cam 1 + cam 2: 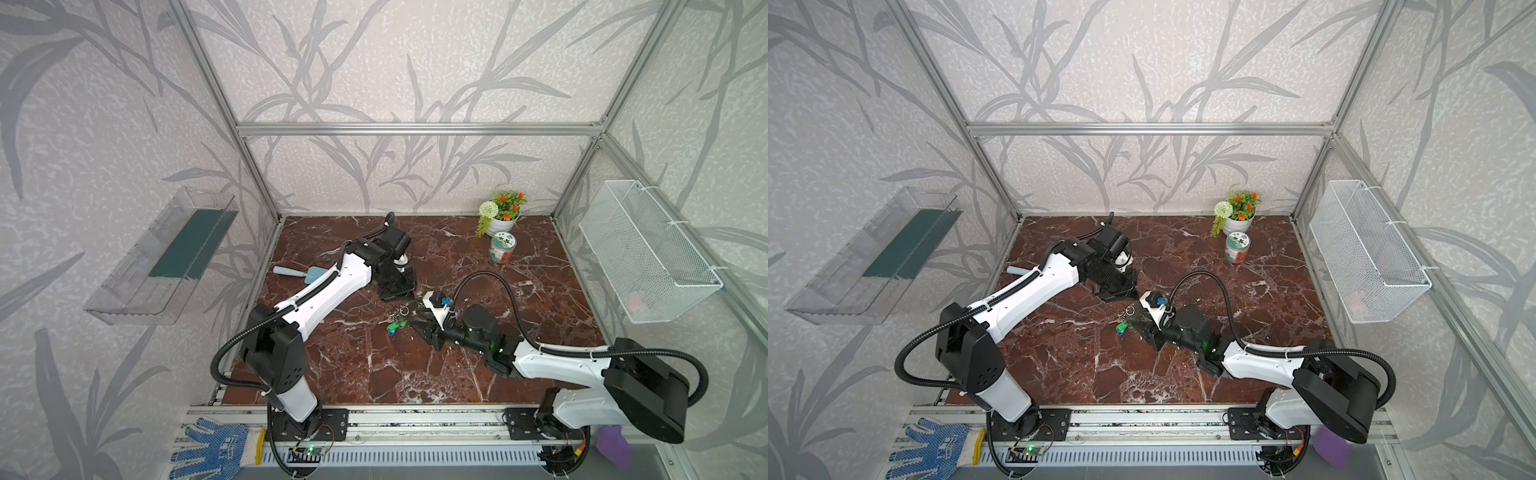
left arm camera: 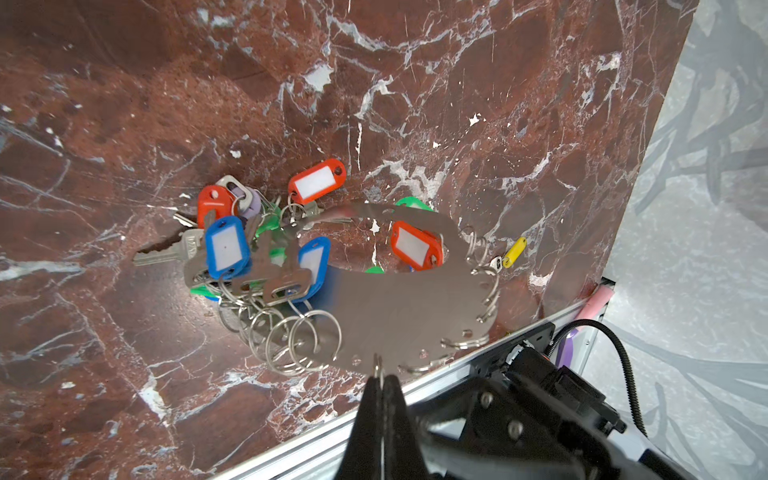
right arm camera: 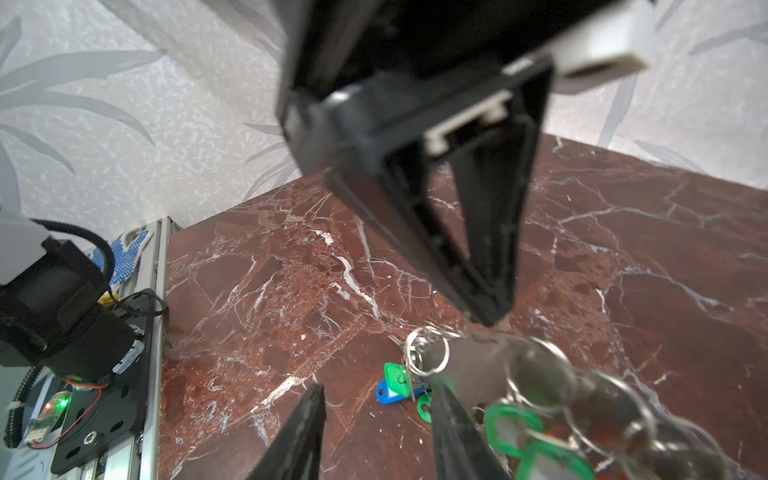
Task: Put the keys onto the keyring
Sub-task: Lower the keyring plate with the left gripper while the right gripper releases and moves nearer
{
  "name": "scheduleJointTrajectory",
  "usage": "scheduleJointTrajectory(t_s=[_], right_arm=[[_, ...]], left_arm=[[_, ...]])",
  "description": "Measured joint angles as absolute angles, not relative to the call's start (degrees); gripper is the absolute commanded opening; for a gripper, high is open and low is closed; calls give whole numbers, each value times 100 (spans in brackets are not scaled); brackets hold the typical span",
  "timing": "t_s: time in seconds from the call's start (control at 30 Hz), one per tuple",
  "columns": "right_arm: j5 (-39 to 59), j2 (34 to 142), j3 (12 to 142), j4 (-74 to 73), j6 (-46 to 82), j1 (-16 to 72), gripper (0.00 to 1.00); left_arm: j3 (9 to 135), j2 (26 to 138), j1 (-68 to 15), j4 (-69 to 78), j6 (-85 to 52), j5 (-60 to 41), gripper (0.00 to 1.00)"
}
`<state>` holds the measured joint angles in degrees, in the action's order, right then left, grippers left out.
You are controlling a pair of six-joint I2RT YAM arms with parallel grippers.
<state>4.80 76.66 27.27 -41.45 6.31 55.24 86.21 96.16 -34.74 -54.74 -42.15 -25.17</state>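
The keyring (image 2: 407,307) is a grey metal hoop strung with split rings and red, blue and green tags. It hangs tilted, its lower tags resting on the marble. My left gripper (image 2: 380,376) is shut on its rim; the right wrist view shows the same pinch (image 3: 488,309). The keys, a small silvery key with a yellow tag (image 2: 514,252), sit at the hoop's far edge beside some rings; I cannot tell if they hang from it. My right gripper (image 3: 378,432) stands open just above the table, with green and blue tags in view between its fingers. One finger (image 3: 453,432) is close beside the hanging green tags. In both top views the bundle (image 1: 397,322) (image 1: 1125,323) lies between the two grippers.
A flower pot (image 1: 503,216) and a jar (image 1: 502,247) stand at the back right. A blue scoop (image 1: 299,272) lies behind the left arm. A wire basket (image 1: 648,253) hangs on the right wall and a clear shelf (image 1: 166,253) on the left. The metal front rail (image 2: 316,440) runs near the keyring.
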Motion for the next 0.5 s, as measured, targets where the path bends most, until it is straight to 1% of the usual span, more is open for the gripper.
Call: scheduleJointTrajectory(t_s=[0.1, 0.4, 0.5], right_arm=[[16, 7682, 2714, -4263, 252, 5795, 43], [-1190, 8101, 2714, -4547, -456, 6154, 31], [-1494, 8213, 2714, -4628, -607, 6204, 29]], left_arm=[[8621, 9633, -3474, -5448, -4397, -2624, 0], [8613, 9633, -3472, -5402, -4670, -2744, 0], [8613, 9633, -3472, -5398, -4707, -2753, 0]])
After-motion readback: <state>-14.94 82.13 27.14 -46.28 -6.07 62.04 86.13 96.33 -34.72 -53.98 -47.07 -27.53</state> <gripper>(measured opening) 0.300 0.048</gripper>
